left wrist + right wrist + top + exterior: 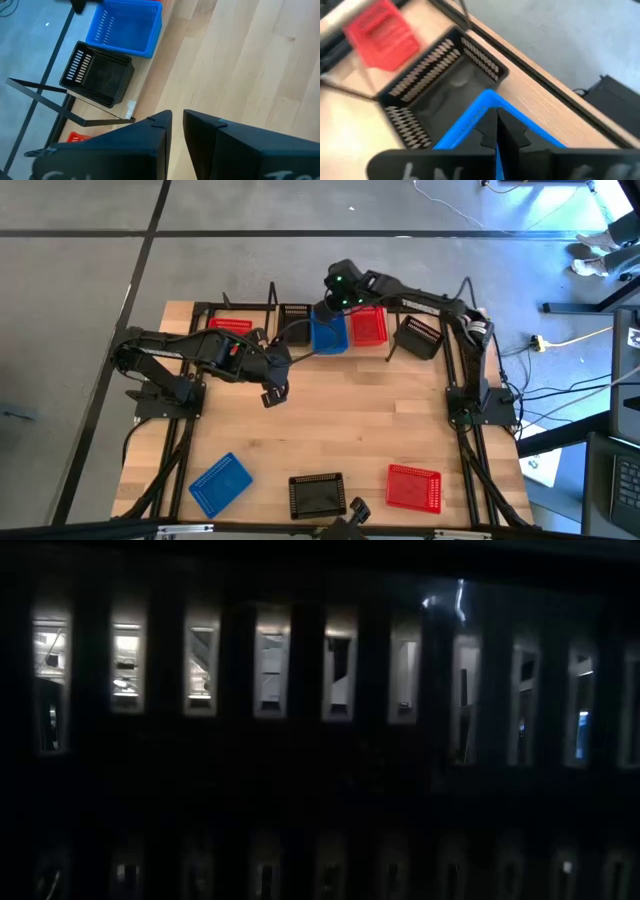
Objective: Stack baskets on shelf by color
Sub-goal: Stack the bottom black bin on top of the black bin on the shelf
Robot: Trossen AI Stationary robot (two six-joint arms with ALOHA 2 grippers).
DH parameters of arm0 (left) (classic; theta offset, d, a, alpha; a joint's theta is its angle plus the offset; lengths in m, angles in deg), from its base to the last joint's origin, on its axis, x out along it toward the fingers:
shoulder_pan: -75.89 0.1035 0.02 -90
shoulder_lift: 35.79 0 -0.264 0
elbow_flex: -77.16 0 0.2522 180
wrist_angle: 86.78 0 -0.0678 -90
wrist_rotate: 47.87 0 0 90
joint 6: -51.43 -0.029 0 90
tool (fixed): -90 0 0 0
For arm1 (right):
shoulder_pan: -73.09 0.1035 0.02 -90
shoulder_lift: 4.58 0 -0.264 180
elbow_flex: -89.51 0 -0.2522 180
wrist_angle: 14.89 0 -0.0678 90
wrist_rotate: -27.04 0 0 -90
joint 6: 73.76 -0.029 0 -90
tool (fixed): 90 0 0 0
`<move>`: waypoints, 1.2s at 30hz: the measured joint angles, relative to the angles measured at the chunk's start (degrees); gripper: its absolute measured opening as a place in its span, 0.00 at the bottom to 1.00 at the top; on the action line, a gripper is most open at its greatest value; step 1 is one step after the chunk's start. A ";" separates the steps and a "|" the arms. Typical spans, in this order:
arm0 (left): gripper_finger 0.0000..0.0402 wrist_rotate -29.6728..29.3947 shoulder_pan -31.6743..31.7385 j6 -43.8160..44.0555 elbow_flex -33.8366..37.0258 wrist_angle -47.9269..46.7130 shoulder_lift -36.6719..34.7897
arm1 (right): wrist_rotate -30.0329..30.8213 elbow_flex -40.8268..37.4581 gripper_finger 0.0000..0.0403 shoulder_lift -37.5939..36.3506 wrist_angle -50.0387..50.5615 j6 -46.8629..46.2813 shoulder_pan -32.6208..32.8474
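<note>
low view dark and blocked by mesh; in right wrist view, red basket (pixel 381 39) blurred, blue basket (pixel 485 120) cut off

Robotics lab or test bay. Grey floor (pixel 80 290) marked with dark straight lines. A light wooden butcher-block table (pixel 370 420) carries two dark six-joint arms bolted to a thin black metal frame (pixel 470 440). Loose black cables (pixel 560 395) run across the floor to the right, beside a black metal stand leg (pixel 590 305).
</note>
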 joint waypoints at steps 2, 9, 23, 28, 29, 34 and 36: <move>0.10 0.02 0.22 2.16 0.00 -0.54 0.00 | -0.84 1.38 0.00 -2.04 2.61 3.27 0.09; 0.10 0.00 0.46 16.56 0.00 -9.61 -0.48 | -0.97 4.71 0.00 -12.10 14.33 16.29 3.17; 0.10 22.45 -7.86 38.97 0.00 -16.26 0.81 | -0.90 4.71 0.00 -30.70 26.81 22.67 9.92; 0.10 29.42 -10.29 44.40 0.00 -16.20 2.39 | -0.91 4.71 0.00 -34.13 26.93 22.84 11.06; 0.10 31.02 -10.64 45.02 0.00 -16.20 2.87 | -0.91 4.71 0.00 -34.61 26.93 22.85 11.26; 0.10 36.50 -11.71 51.24 0.00 -16.42 5.08 | -1.09 4.71 0.00 -36.74 27.29 22.95 11.61; 0.10 36.20 -12.47 53.08 0.00 -16.52 6.26 | -2.29 4.71 0.00 -37.39 27.95 23.19 11.74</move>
